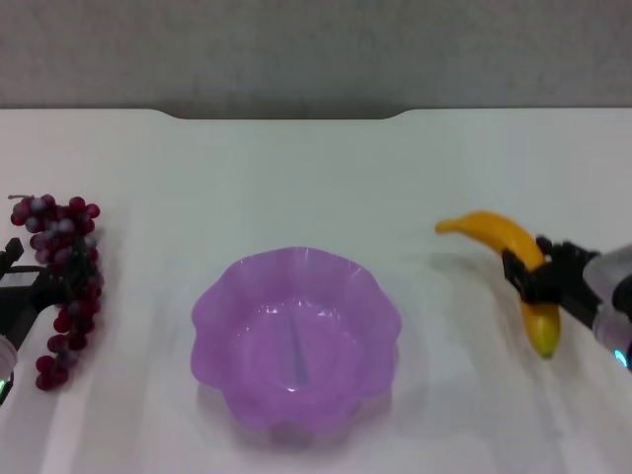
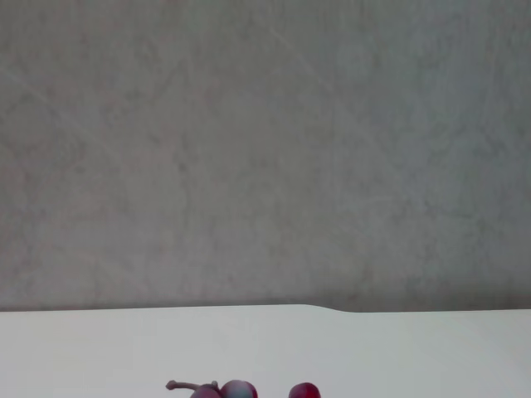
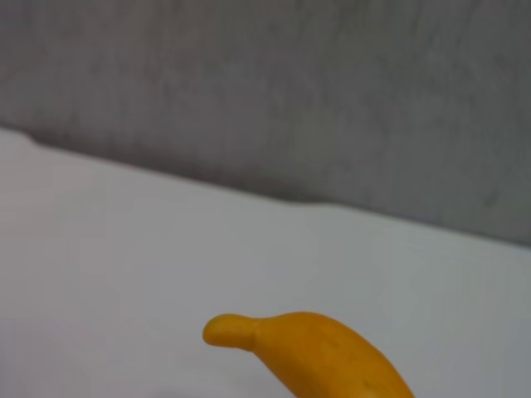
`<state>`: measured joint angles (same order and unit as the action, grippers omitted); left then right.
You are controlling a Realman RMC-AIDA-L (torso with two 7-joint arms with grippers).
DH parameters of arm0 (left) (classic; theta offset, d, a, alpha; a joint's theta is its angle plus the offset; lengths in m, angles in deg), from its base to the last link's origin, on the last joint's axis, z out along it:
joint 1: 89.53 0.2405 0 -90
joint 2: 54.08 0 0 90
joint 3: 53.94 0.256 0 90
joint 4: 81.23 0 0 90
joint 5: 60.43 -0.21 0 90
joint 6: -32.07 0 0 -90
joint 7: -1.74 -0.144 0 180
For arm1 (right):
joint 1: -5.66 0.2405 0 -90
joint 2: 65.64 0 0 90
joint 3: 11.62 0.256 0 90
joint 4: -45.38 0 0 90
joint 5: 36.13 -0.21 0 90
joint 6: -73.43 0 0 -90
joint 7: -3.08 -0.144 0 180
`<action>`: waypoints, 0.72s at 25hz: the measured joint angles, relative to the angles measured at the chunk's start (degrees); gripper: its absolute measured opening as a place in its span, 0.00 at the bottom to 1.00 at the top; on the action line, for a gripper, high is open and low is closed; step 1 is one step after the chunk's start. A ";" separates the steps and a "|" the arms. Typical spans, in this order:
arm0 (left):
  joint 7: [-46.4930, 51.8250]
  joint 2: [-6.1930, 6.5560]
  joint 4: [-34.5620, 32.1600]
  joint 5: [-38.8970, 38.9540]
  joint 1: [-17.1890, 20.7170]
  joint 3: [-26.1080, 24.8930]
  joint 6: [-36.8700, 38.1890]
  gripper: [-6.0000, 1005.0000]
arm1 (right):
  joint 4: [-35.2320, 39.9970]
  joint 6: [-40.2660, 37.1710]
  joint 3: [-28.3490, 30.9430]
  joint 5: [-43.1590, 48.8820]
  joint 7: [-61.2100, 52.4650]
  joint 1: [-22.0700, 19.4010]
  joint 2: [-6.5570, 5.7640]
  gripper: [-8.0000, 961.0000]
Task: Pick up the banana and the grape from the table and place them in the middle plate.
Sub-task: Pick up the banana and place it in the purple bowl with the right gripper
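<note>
Both fruits sit in the grippers' reach at once, and the translucent purple plastic middle plate with its wavy scalloped rim stands empty near the front edge of the smooth white table, midway between the side edges.

Right side: the curved yellow-orange banana lies close to the right edge. Its long axis runs from a tapered end pointing toward the table's centre and far edge to a darker-tipped end pointing toward the front edge. The right gripper has its black fingers set on either side of the banana around mid-length, apparently pinching it; whether the fruit is clear of the table cannot be told. The right wrist view shows only the tapered end above the white surface.

Left side: the long bunch of dark red and purple grapes lies by the left edge, long axis running from far to near, its thin stem at the far end. The left gripper has its fingers over the bunch's middle; its jaw state cannot be made out. The left wrist view catches just the stem and top berries.

Judged step: the grasp phase, nothing delivered yet. The next move calls for a lift, then an inward carry over the scalloped rim before release.
</note>
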<state>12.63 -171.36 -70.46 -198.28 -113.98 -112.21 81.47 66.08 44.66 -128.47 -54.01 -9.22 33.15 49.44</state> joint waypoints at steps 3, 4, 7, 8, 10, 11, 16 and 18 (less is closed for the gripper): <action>0.00 0.06 -0.02 -0.01 0.04 0.00 0.00 0.89 | 1.66 -2.17 1.56 0.19 0.12 0.89 -0.29 0.51; 0.00 0.09 -0.04 -0.03 0.04 0.00 0.00 0.89 | 1.99 -3.01 2.02 0.22 0.23 1.16 -0.35 0.51; 0.00 0.13 -0.06 -0.04 0.00 0.00 0.00 0.89 | 2.81 -5.37 2.97 0.52 0.21 3.44 -0.39 0.51; 0.00 0.13 -0.08 -0.04 0.00 0.00 0.00 0.89 | 3.23 -5.53 2.74 0.58 0.13 4.17 -0.41 0.51; 0.00 0.13 -0.13 -0.06 0.05 0.01 0.00 0.89 | 5.08 -5.40 1.06 0.82 0.01 5.29 -0.38 0.51; 0.00 0.13 -0.14 -0.06 0.04 0.00 0.00 0.89 | 6.02 -5.29 -0.09 1.02 0.00 5.54 -0.34 0.51; 0.00 0.12 -0.14 -0.03 0.04 -0.02 0.00 0.89 | 10.21 -5.17 -8.77 1.46 -2.31 6.57 -0.15 0.51; 0.00 0.12 -0.14 0.00 0.06 -0.10 0.00 0.89 | 10.64 -5.16 -12.98 1.48 -4.10 7.40 -0.05 0.51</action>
<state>12.63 -171.24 -70.60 -198.28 -113.92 -112.31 81.47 76.73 39.50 -141.45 -52.53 -13.32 40.54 49.38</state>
